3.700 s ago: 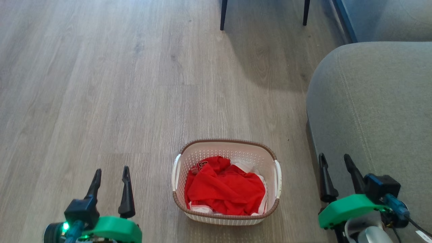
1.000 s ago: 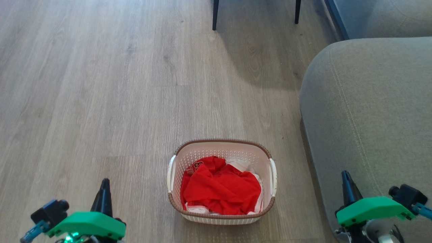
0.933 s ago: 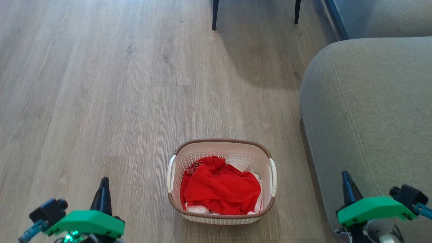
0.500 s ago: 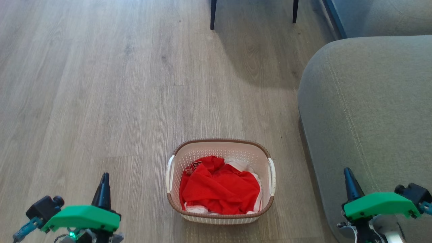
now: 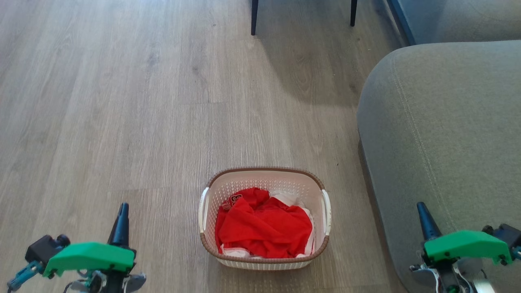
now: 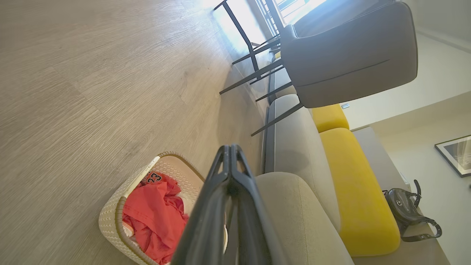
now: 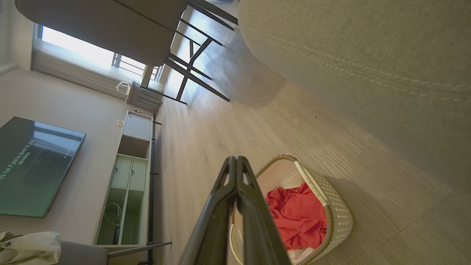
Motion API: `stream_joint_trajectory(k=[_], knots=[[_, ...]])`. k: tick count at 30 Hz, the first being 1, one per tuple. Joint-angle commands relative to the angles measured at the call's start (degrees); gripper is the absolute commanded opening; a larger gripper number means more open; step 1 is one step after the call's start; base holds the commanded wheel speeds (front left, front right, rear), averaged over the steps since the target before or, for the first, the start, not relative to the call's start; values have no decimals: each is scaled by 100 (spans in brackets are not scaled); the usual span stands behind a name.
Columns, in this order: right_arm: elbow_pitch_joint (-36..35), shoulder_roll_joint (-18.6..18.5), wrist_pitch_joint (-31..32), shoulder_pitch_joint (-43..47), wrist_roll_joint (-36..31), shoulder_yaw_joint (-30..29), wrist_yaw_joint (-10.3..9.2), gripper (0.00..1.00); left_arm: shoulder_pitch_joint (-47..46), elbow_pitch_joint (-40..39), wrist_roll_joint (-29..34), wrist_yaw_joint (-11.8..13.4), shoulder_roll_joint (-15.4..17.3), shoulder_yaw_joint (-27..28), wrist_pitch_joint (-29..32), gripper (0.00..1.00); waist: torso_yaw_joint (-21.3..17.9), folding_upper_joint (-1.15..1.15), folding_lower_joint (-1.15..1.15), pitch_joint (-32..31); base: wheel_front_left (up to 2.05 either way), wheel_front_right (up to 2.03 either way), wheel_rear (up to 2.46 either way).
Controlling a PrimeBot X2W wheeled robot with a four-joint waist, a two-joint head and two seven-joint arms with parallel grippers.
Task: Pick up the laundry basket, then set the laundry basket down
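Head view, with both wrist views. The laundry basket (image 5: 268, 182) stands upright on the wood-grain floor (image 5: 122, 101), low in the middle of the head view, between the two grippers and touching neither. Its brown woven-look rim (image 5: 264, 168) runs round the perforated cream walls, and the white side handles (image 5: 202, 207) face left and right. Inside lies a crumpled red garment (image 5: 264, 228) with dark numerals near its upper left fold, over a white cloth (image 5: 291, 199) that shows at the back and along the right edge. The left gripper (image 5: 121, 211) sits at the lower left, well apart from the basket, its two dark fingers pressed together into a single point and holding nothing; the left wrist view confirms the fingers (image 6: 220, 191) meeting at the tips, with the basket below and to their left. The right gripper (image 5: 421, 209) sits at the lower right, over the edge of the grey sofa (image 5: 443, 134), likewise closed to a point and empty; the right wrist view shows its tips (image 7: 235, 159) joined, with the basket just to their right. Two dark chair legs (image 5: 254, 18) stand on the floor at the far edge. Further off, the left wrist view takes in yellow cushions (image 6: 353, 191) and a dark bag (image 6: 403, 206); the right wrist view takes in a wall-mounted screen (image 7: 33, 165) and a pale cabinet (image 7: 125, 184).
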Motion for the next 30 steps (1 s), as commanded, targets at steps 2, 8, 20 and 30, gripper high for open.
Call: stream_joint_trajectory(k=[2,8,20,30], knots=[[-173,-127,74,-357,233,27,5,0,-340,-157,-248,-59,2,184,74,0,-7,0,0,2,0,0,0],[-170,-129,173,-390,593,-26,6,0,-405,-131,-648,-97,0,242,177,0,-26,0,0,6,0,0,0],[-165,-131,373,-456,1311,-135,6,0,-535,-77,-1449,-174,-4,357,381,0,-63,0,0,14,0,0,0],[-160,-131,541,-512,1906,-228,7,0,-643,-33,-2115,-237,-7,452,551,0,-95,0,0,21,0,0,0]])
